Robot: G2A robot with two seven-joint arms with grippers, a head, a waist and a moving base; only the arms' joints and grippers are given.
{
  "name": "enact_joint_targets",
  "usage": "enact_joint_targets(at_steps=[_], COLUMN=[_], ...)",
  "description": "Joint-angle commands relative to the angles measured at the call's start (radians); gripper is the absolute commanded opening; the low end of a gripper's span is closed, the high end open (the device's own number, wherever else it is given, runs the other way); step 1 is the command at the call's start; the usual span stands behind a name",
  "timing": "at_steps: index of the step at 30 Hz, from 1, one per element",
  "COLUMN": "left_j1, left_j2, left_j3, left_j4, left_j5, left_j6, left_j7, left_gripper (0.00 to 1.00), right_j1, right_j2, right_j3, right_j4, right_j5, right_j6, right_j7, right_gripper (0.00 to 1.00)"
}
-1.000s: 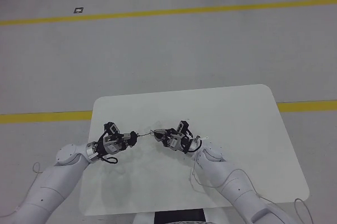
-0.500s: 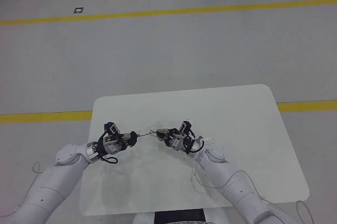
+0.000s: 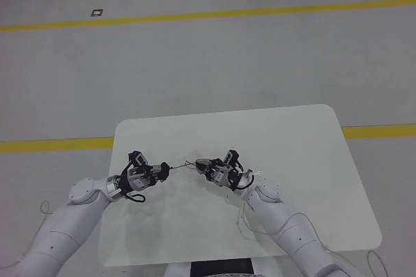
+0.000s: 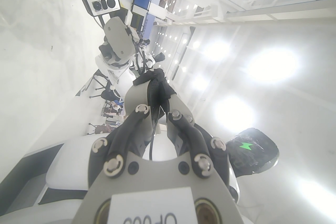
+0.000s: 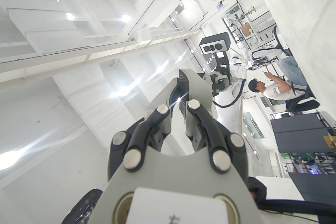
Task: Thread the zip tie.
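Over the last second the right gripper [image 3: 199,165] has drawn back a little to the right, away from the left gripper, and turned slightly at the wrist, while the left gripper [image 3: 160,168] has stayed where it was. The shift is small, so it reads as a fine adjustment of angle and line rather than a new step. Judging by how things lie, the threading is not yet done, since the zip tie [image 3: 180,165] shows as a thin dark line strung in the air between the two grippers, above the surface and not resting on it. The left fingers [image 4: 136,93] are pressed together on the tie: in the left wrist view a dark strap runs between them and back toward the wrist, with a dark bunched bit at their tips. The right fingers [image 5: 194,83] stand almost pressed together, with only a thin slit between them. In the top view the tie's other end reaches their tips, but I cannot tell whether it is pinched there or only touching. The two grippers face each other, near but apart, with the free stretch of tie bridging the gap.
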Motion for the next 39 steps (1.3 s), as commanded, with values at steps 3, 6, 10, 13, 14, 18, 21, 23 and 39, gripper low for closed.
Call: enact_joint_targets(at_steps=[3,6,10,13,14,18,21,23,39], left_j1=[0.0,0.0,0.0,0.0,0.0,0.0,0.0,0.0,0.0], left_j2=[0.0,0.0,0.0,0.0,0.0,0.0,0.0,0.0,0.0], left_j3=[0.0,0.0,0.0,0.0,0.0,0.0,0.0,0.0,0.0], left_j4=[0.0,0.0,0.0,0.0,0.0,0.0,0.0,0.0,0.0], left_j5=[0.0,0.0,0.0,0.0,0.0,0.0,0.0,0.0,0.0], left_j6=[0.0,0.0,0.0,0.0,0.0,0.0,0.0,0.0,0.0], left_j7=[0.0,0.0,0.0,0.0,0.0,0.0,0.0,0.0,0.0], left_gripper=[0.0,0.0,0.0,0.0,0.0,0.0,0.0,0.0,0.0], right_j1=[-0.006,-0.01,-0.016,-0.019,-0.02,-0.024,-0.029,-0.034,-0.033], right_j2=[0.003,0.005,0.007,0.01,0.012,0.02,0.027,0.032,0.042], right_j3=[0.002,0.002,0.005,0.009,0.013,0.034,0.054,0.064,0.067], right_j4=[-0.009,-0.014,-0.019,-0.021,-0.022,-0.028,-0.043,-0.06,-0.089], right_j5=[0.001,0.001,0.004,0.004,0.003,0.002,-0.004,-0.009,-0.078], right_j6=[-0.001,-0.004,-0.007,-0.01,-0.012,-0.019,-0.023,-0.03,-0.047], right_j7=[-0.003,-0.006,-0.01,-0.015,-0.018,-0.026,-0.028,-0.011,0.002], right_gripper=[0.0,0.0,0.0,0.0,0.0,0.0,0.0,0.0,1.0])
